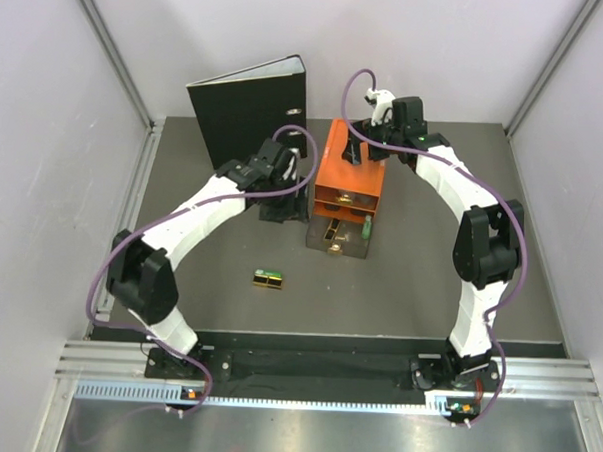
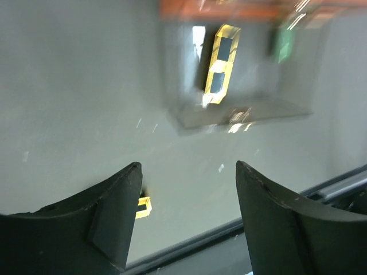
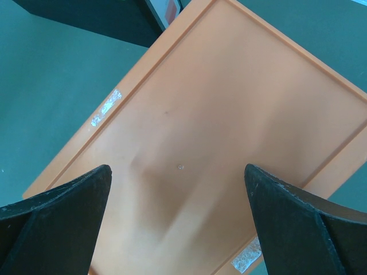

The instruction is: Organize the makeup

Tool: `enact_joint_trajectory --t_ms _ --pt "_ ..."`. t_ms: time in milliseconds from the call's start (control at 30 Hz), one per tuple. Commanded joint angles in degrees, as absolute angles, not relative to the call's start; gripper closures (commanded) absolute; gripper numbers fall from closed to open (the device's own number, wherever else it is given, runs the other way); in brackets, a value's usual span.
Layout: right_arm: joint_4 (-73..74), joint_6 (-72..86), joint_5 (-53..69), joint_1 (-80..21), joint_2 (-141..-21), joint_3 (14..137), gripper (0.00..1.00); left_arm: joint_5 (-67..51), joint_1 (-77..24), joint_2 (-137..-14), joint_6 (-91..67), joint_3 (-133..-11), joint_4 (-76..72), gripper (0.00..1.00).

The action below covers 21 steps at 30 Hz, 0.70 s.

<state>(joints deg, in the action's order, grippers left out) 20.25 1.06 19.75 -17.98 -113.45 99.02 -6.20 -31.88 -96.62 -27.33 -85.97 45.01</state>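
top view: the orange plastic drawer box (image 1: 355,168) stands mid-table beside the upright black ring binder (image 1: 249,109). its clear bottom drawer (image 1: 348,254) is pulled out toward the arms. inside lie a long black-and-gold case (image 1: 331,230) and a green stick (image 1: 364,228). a small black case with gold and green trim (image 1: 269,279) lies alone on the dark grey table (image 1: 429,292), apart from the drawer. the left gripper (image 1: 282,207) hangs just left of the drawer, and the right gripper (image 1: 363,149) is over the box's top.

left wrist view: the left gripper (image 2: 189,166) has its fingers apart with nothing between them. ahead, blurred, the long black-and-gold case (image 2: 221,63) rests in the drawer. a yellow-edged corner beside one finger is probably the small black case (image 2: 143,206).

right wrist view: the right gripper (image 3: 178,169) is spread wide and empty above the orange plastic drawer box (image 3: 229,114).

the step in hand looks like fetching the loose case. to do it well, bring the left gripper back over it, turn the wrist so the fingers straddle its narrow width, and come straight down to pinch it at the middle. lift it clear of the drawer's front wall and lay it beside the long case without nudging the green stick.
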Motion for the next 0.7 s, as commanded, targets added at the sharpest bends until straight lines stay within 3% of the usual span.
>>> enact_joint_trajectory --t_ms 0,233,400,533,667 --pt "27.25 1.67 20.57 -17.67 -116.81 96.59 0.00 -4.30 -31.38 -89.32 -30.57 -75.88 46.32 0.29" --pt "26.90 1.76 20.92 -17.75 -116.81 96.24 0.00 -4.31 -31.46 -82.97 -30.68 -68.12 49.46 0.25" --pt "26.81 1.84 21.09 -17.84 -116.81 95.98 0.00 -2.99 -31.55 -86.82 -20.25 -73.81 58.34 0.20" --pt "26.54 1.85 21.01 -17.93 -116.72 95.45 0.00 3.06 -31.55 -89.64 -13.37 -78.57 63.54 0.19" --pt "26.63 1.85 21.01 -18.02 -116.54 95.01 0.00 1.68 -31.55 -92.37 -5.56 -78.23 64.34 0.19"
